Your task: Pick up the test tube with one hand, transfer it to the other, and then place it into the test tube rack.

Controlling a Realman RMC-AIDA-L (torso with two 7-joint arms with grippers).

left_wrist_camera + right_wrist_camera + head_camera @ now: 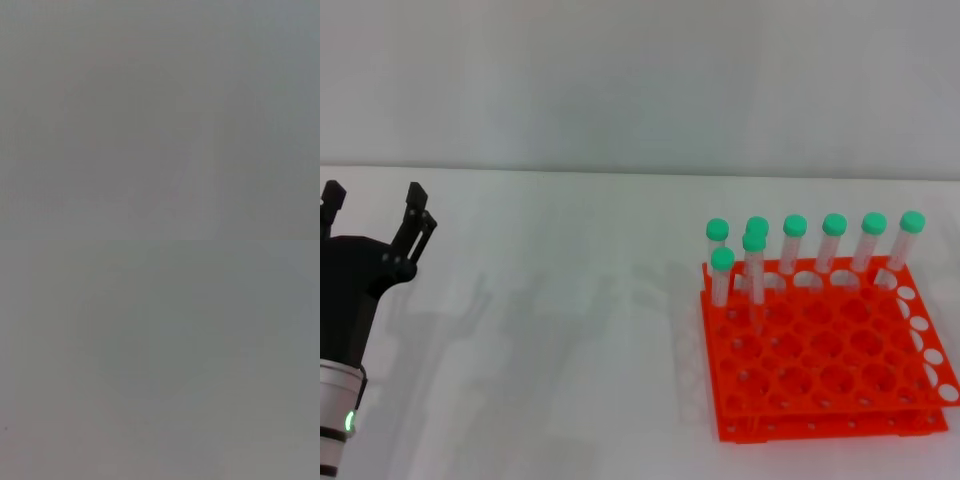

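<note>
The orange-red test tube rack (840, 375) stands on the white table at the right in the head view. Several green-capped clear test tubes (794, 240) stand upright in its far rows, two of them (722, 272) in the second row at the left corner. I see no tube apart from the rack. My left gripper (375, 202), black with a green-lit wrist, is at the far left, well away from the rack, open and holding nothing. My right gripper is out of view. Both wrist views show only plain grey.
The white table (560, 340) runs from the left gripper to the rack, with faint shadows on it. A pale wall (640, 80) rises behind the table's far edge.
</note>
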